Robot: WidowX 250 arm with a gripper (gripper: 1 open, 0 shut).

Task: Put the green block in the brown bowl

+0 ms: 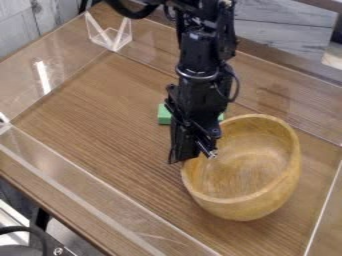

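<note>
Here we see the end effector (201, 153) pointing straight down at the near-left rim of the bowl (254, 172), its dark fingers drawn together. The tips seem to pinch that rim; from this view we cannot be sure whether they truly clamp it or only rest against it. Nothing green sits between the fingers.

The block (166, 112) lies on the counter (94, 120) behind the arm (203, 60), up and to the left of the end effector in the picture. Most of it is hidden by the arm's dark body; only a small bright green end shows at the arm's left side and a sliver at its right side. It is outside the bowl, just beyond the bowl's far-left rim, and apart from the fingertips. We cannot tell its full shape or how it is turned, since so little of it shows. What we do see is a plain, solid green face with a straight edge, lying flat on the wood.

The bowl is large, round and light brown, with visible grain, a thick rim and a smooth, deep inside. It sits tilted, its opening facing up and toward the left of the picture. The counter is wood-grained with raised clear walls (54, 60) around it.
</note>
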